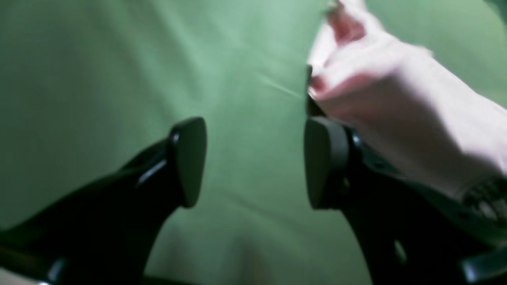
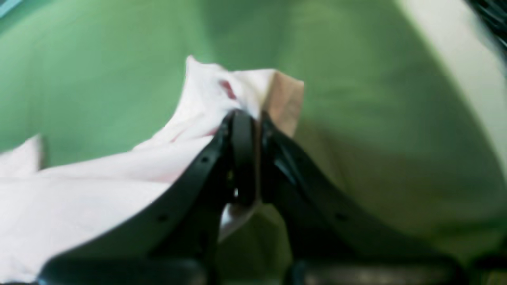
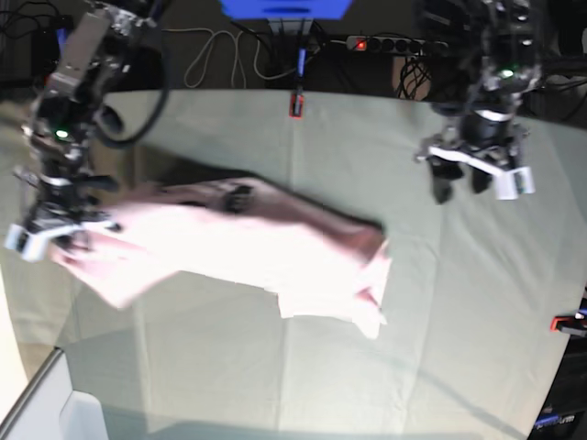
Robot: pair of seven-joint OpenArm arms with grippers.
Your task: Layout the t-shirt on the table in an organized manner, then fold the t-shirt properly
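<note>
R gripper (image 2: 250, 130) jaws pinched tight on a bunched edge of the t-shirt (image 2: 99, 186), pink cloth trailing off beside it. Shirt stretched across the table (image 3: 477, 312) w/ 1 end lifted. L gripper (image 1: 253, 162) gaping wide, nothing betw pads (image 1: 190, 158); shirt fabric blurred just beside 1 finger, contact unclear

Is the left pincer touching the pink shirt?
Apart. The base view shows the open left pincer above bare table, away from the pale pink cotton t-shirt.

Pink t-shirt (image 3: 248, 243) crumpled, stretched across table (image 3: 459, 302) — lettering barely visible.
</note>
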